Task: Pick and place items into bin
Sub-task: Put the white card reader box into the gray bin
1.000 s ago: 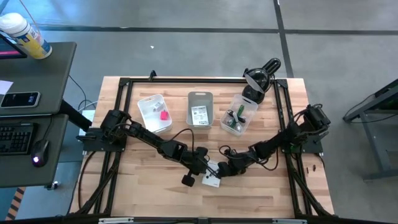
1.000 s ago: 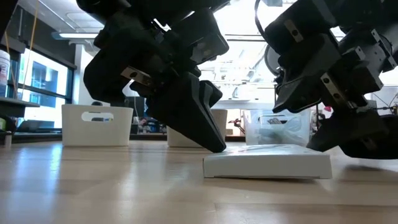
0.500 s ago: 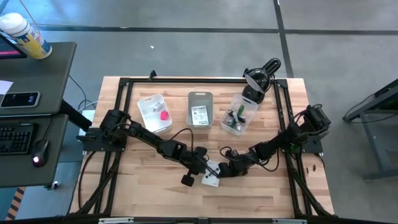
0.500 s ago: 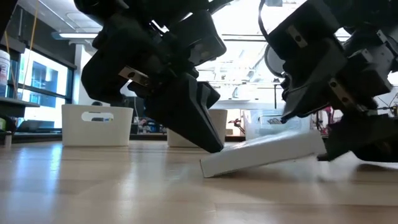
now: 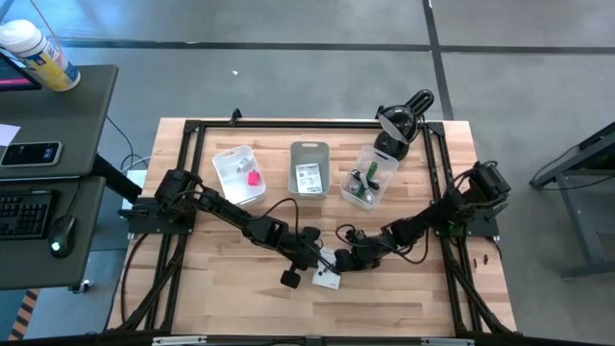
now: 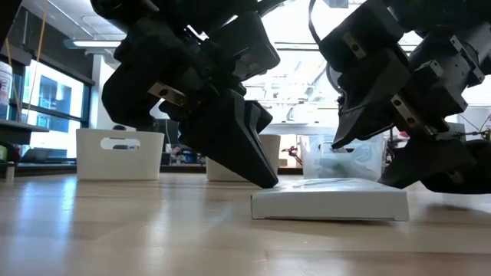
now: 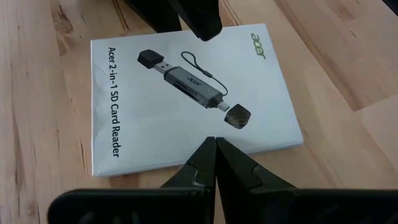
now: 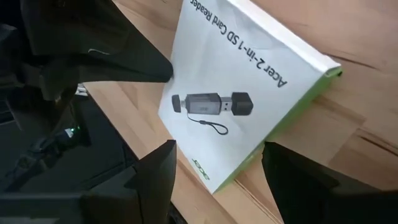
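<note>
A flat white card-reader box (image 5: 327,280) lies face up on the table near its middle, printed with a black and silver reader (image 7: 189,84). My left gripper (image 7: 216,142) is shut, with its tips on the box's edge. My right gripper (image 8: 219,146) is open and its fingers stand on either side of the box's opposite end (image 8: 214,180); I cannot tell whether they touch it. In the low view the box (image 6: 330,205) sits flat between the two grippers. My left gripper presses its shut fingertips (image 6: 268,181) down on the box's top face at one edge (image 7: 205,134). It comes slanting down from the table's left and far side. The box lies flat on the table under it.
Three bins stand in a row toward the far edge: a white one (image 5: 226,163) with a pink block, a grey one (image 5: 308,149) with a white card, a clear one (image 5: 381,183) with a green pen and dark pieces. A black lamp-like stand (image 5: 399,123) rises behind them.
Half a second ago the end of the box at my right gripper was tipped up off the table while the end under my left gripper stayed down. That end has come back down and the box lies flat again. My right gripper shifted slightly with it.
</note>
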Controlling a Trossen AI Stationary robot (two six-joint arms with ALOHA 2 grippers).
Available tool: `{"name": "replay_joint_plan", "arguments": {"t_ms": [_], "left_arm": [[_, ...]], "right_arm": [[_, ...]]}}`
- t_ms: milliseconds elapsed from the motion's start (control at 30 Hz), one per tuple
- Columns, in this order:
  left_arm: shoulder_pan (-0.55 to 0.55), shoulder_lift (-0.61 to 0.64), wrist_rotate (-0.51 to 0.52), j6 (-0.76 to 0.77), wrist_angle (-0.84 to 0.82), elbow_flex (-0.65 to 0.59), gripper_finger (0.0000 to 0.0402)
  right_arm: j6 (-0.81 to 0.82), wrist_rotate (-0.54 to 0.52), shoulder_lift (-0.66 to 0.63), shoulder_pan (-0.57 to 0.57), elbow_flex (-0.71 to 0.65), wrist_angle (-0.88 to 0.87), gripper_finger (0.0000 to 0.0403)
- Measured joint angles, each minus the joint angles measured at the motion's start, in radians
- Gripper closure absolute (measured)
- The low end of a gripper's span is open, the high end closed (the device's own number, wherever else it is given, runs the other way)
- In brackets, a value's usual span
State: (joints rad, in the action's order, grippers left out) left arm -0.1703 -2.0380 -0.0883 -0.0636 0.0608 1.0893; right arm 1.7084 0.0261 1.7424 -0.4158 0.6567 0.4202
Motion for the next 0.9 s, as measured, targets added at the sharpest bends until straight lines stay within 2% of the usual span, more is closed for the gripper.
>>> {"name": "replay_joint_plan", "arguments": {"t_ms": [900], "left_arm": [[-0.006,0.0,0.01,-0.009,-0.006,0.0,0.0402]], "right_arm": [[0.025,-0.018,0.057,-0.027,0.01,0.042,0.0176]]}}
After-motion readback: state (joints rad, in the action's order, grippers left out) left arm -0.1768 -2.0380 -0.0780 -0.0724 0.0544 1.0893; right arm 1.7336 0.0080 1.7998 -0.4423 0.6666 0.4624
